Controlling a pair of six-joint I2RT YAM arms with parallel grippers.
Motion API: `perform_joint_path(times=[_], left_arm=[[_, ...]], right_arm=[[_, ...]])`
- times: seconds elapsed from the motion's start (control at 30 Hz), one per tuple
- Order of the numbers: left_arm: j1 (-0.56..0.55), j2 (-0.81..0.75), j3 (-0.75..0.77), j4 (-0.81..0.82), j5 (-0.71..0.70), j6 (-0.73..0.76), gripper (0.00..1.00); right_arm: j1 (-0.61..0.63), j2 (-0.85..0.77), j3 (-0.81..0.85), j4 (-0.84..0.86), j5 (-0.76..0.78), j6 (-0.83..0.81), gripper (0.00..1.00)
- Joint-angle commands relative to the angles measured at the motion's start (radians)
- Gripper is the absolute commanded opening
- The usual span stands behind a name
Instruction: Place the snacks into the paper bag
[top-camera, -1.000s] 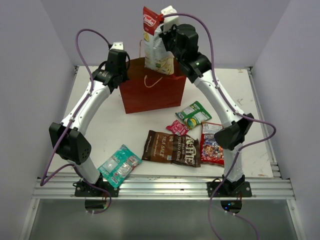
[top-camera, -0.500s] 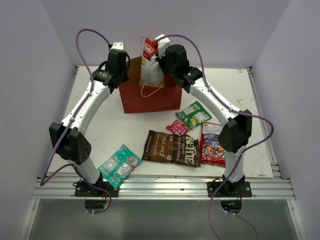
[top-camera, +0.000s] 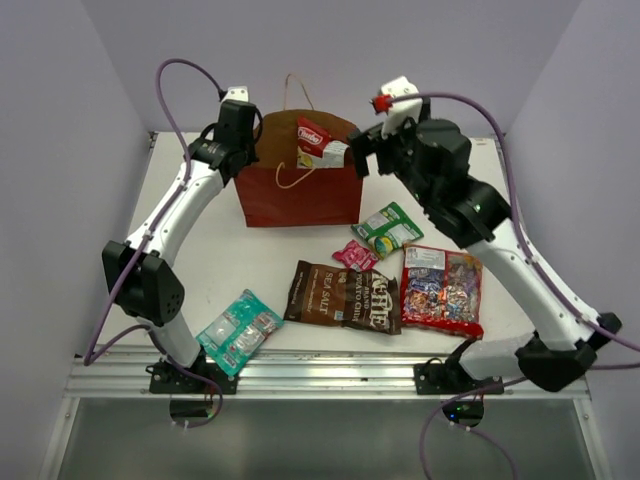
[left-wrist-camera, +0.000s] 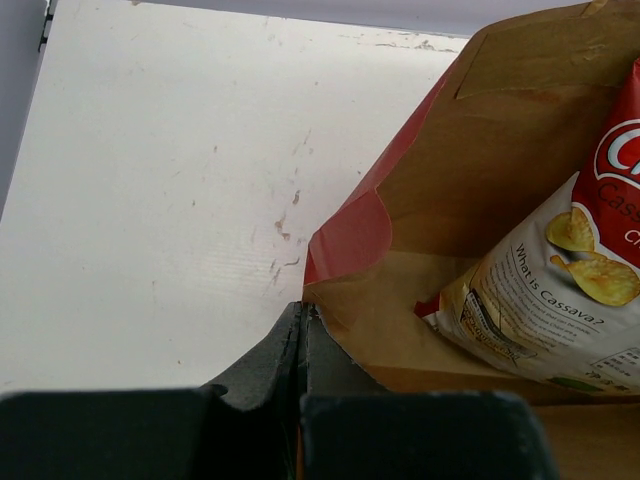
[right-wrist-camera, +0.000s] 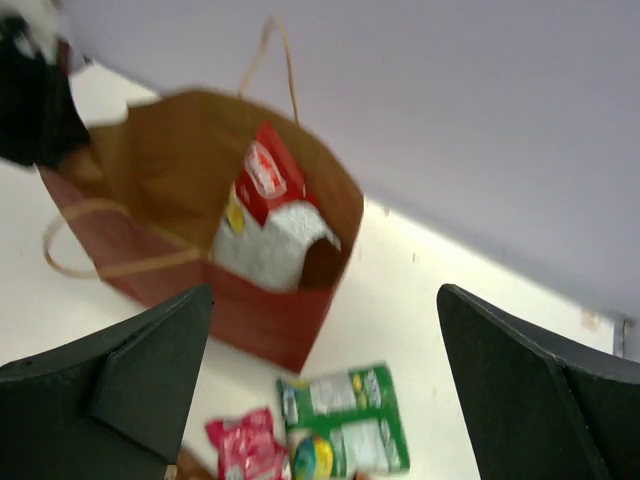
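At the back of the white table (top-camera: 230, 250), the white chip bag (top-camera: 318, 143) now sits inside the reddish-brown paper bag (top-camera: 300, 198), its red top poking above the rim. A second ago the right gripper (right-wrist-camera: 325, 290) held that packet high over the bag's mouth. Since then it has let go and drawn back to the bag's right. Its jaws stand wide apart, with nothing between them and touching nothing. The right arm has also swung outward, uncovering the whole red candy bag (top-camera: 442, 291). The left gripper (left-wrist-camera: 303, 345) is pinched flat on the paper bag's left rim, as before.

Only the overhead view shows all five packets left on the table: the green-white packet (top-camera: 387, 229), small pink packet (top-camera: 355, 256), dark brown bag (top-camera: 343, 297), red candy bag and, nearest the left arm's base, the teal packet (top-camera: 240, 330). The left wrist view shows the bag's tan lining and the chip bag's print, pictured chips and the words "What is Cassava?". The right wrist view, blurred, looks down into the open bag from the right, with the green-white and pink packets below it.
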Motion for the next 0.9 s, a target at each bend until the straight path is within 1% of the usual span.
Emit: perform_joint_path(times=[0.0, 0.03, 0.07, 0.1, 0.17, 0.2, 0.23, 0.3, 0.33, 0.4, 0.53, 0.67, 0.87], left_arm=[[0.003, 0.017, -0.015, -0.009, -0.004, 0.004, 0.00], [0.001, 0.015, -0.015, -0.014, -0.007, 0.007, 0.00], [0.003, 0.014, -0.018, -0.014, -0.006, 0.008, 0.00], [0.001, 0.012, -0.018, -0.015, -0.009, 0.010, 0.00], [0.003, 0.010, -0.021, -0.019, -0.006, 0.012, 0.00], [0.003, 0.012, -0.023, -0.019, 0.000, 0.012, 0.00], [0.003, 0.014, -0.026, -0.022, 0.005, 0.012, 0.00], [0.003, 0.017, -0.023, -0.026, 0.014, 0.008, 0.00], [0.001, 0.018, -0.023, -0.029, 0.019, 0.005, 0.00], [0.001, 0.017, -0.028, -0.034, 0.023, 0.002, 0.00], [0.001, 0.006, -0.052, -0.035, 0.032, -0.001, 0.00], [0.001, -0.006, -0.067, -0.035, 0.031, -0.002, 0.00], [0.001, -0.023, -0.084, -0.039, 0.025, -0.002, 0.00]], right_arm=[[-0.011, -0.045, -0.268, -0.175, 0.086, 0.177, 0.99], [-0.010, -0.066, -0.385, -0.192, 0.083, 0.233, 0.99], [-0.011, -0.115, -0.436, -0.207, 0.071, 0.273, 0.99], [-0.011, -0.135, -0.522, -0.228, 0.055, 0.328, 0.99], [-0.011, -0.180, -0.595, -0.241, 0.008, 0.370, 0.99], [-0.011, -0.186, -0.653, -0.238, -0.073, 0.394, 0.99], [-0.010, -0.186, -0.676, -0.238, -0.109, 0.405, 0.98], [-0.005, -0.172, -0.716, -0.229, -0.176, 0.437, 0.95], [-0.004, -0.166, -0.742, -0.229, -0.186, 0.445, 0.95], [0.001, -0.154, -0.764, -0.223, -0.207, 0.472, 0.95], [0.001, -0.106, -0.829, -0.212, -0.304, 0.506, 0.95], [0.002, -0.048, -0.840, -0.221, -0.400, 0.511, 0.94], [0.007, 0.024, -0.850, -0.247, -0.411, 0.529, 0.91]])
